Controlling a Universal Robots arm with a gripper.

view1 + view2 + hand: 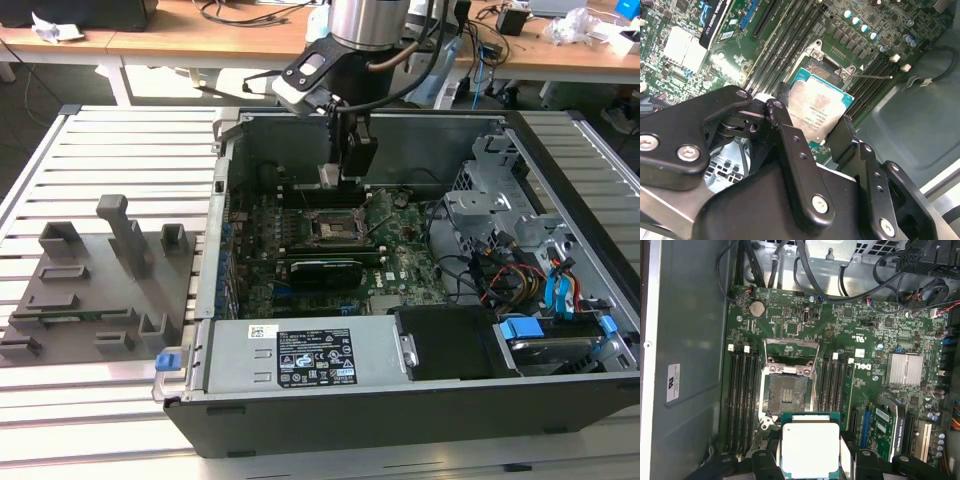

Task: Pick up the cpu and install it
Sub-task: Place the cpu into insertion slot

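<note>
my gripper [811, 120] clamped on cpu [810, 447], fingers [790, 145] pinching two opposite edges. cpu held flat, metal lid up, hanging above motherboard [880, 335]. open socket [787, 395] (retention frame [790, 342] swung up) lies just beside cpu's free edge, not under it; cpu not seated yet.

the cpu [810, 450] has a silvery-grey top plate with a thin teal-green border. the gripper [810, 120] is black with silver screw heads. the motherboard [790, 325] is deep green, striped by black memory slots [742, 400] with white end clips, and its heatsink [903, 368] is ribbed silver. the case [400, 420] is dark grey, with a white label [315, 357] and a blue latch [168, 361]. the tray blocks [100, 280] are mid-grey; the table [130, 140] is pale silver in parallel slats.
</note>
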